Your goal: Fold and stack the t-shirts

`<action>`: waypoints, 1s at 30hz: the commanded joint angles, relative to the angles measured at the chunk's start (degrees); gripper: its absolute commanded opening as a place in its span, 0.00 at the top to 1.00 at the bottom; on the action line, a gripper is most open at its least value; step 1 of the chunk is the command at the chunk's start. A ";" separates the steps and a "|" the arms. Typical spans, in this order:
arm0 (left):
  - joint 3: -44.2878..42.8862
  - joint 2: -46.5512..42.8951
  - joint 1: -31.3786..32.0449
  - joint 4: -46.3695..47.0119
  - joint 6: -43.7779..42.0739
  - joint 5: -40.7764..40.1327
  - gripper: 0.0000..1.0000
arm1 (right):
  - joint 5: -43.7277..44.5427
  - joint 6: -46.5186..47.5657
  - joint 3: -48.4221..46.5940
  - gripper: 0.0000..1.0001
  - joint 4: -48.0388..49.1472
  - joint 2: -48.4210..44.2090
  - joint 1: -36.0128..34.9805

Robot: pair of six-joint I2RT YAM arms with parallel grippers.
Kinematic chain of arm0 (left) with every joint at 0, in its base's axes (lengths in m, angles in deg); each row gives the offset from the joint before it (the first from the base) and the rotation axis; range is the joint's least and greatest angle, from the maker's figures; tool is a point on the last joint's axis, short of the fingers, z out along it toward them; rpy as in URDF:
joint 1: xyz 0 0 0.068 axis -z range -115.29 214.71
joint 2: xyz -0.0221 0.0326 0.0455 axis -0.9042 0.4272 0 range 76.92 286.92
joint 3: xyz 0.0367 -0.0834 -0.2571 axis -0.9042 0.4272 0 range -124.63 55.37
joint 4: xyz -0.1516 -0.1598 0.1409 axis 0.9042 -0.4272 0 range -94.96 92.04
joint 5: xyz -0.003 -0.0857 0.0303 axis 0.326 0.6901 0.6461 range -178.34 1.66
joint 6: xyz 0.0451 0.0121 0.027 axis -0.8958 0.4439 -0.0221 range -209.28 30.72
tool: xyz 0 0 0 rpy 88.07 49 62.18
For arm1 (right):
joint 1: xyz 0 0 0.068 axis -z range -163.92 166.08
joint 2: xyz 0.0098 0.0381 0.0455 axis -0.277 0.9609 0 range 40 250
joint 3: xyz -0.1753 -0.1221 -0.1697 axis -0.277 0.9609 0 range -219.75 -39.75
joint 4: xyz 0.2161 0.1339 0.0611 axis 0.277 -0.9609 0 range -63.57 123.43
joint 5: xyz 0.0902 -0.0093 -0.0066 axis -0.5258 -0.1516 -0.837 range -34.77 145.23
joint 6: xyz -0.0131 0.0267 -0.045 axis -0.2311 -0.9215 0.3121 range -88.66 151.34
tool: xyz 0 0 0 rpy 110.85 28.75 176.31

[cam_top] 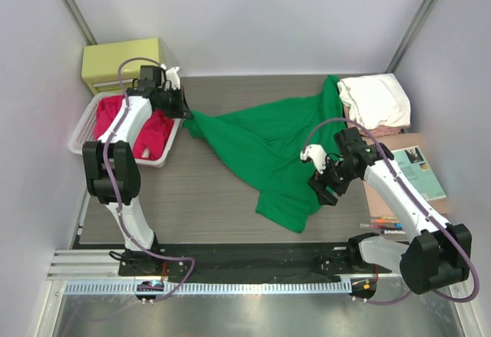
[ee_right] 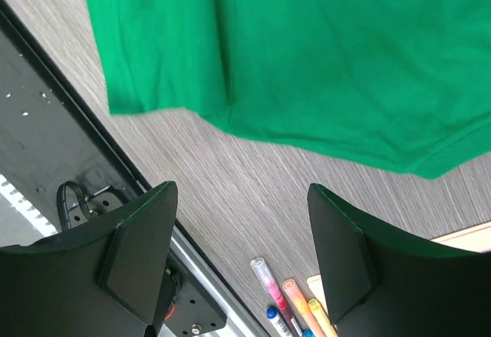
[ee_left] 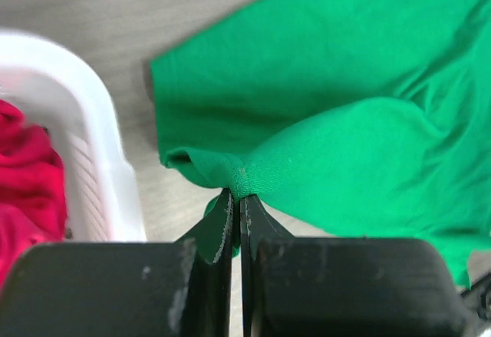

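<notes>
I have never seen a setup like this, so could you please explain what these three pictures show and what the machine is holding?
These are two robot arms bolted at the near edge of a table. The wide picture looks down from above and behind them; the other two come from a small camera on each wrist. A green t-shirt lies rumpled on the table. The left fingers are shut on its edge, beside a white basket of red shirts. The right fingers hover open near the shirt's other side, holding nothing. At the right lie folded white cloth, a book and some pens.
</notes>
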 commanded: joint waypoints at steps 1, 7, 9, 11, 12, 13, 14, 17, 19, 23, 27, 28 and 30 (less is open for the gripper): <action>-6.64 2.43 -0.57 0.40 0.62 -4.39 1.00 | 8.29 -5.06 2.93 0.25 7.33 -0.30 -0.59; -12.37 5.25 -0.22 -1.63 0.71 -8.96 1.00 | 11.32 -11.40 3.30 0.24 18.87 4.79 -0.59; -13.51 5.26 0.48 -2.15 -0.52 -11.59 1.00 | 11.32 -12.19 2.42 0.24 20.45 5.85 -0.67; -15.97 7.18 1.45 -3.03 -1.14 -14.50 1.00 | 10.97 -12.64 1.54 0.24 21.25 6.47 -0.67; -17.28 8.15 1.63 -4.86 -1.14 -14.50 1.00 | 8.36 -12.12 0.58 0.24 21.07 6.65 -0.67; -20.17 9.55 1.63 -6.10 -1.05 -14.42 1.00 | 6.42 -11.68 -0.21 0.25 19.42 6.82 -0.67; -21.59 11.56 1.63 -7.94 -1.05 -13.81 1.00 | 1.70 -10.89 -1.79 0.25 18.10 7.26 -0.93; -22.57 12.73 1.72 -7.69 -0.79 -13.28 1.00 | 0.86 -10.62 -2.86 0.27 14.92 7.61 -4.61; -21.78 12.47 1.80 -7.08 -0.79 -12.84 1.00 | 3.23 -10.27 -1.90 0.27 14.48 7.26 -9.97; -18.80 10.19 1.80 -5.76 -0.70 -12.39 1.00 | 5.34 -11.93 1.44 0.27 15.44 7.17 -18.67; -14.40 6.58 1.80 -4.09 -1.58 -14.06 1.00 | 9.03 -15.53 2.24 0.28 16.50 7.79 -28.96; -14.05 6.23 1.80 -4.09 -1.75 -14.33 1.00 | 8.78 -15.45 2.24 0.29 16.24 8.05 -29.41; -13.43 5.18 1.80 -4.26 -2.20 -14.68 1.00 | 8.34 -15.01 2.68 0.29 16.06 7.97 -29.94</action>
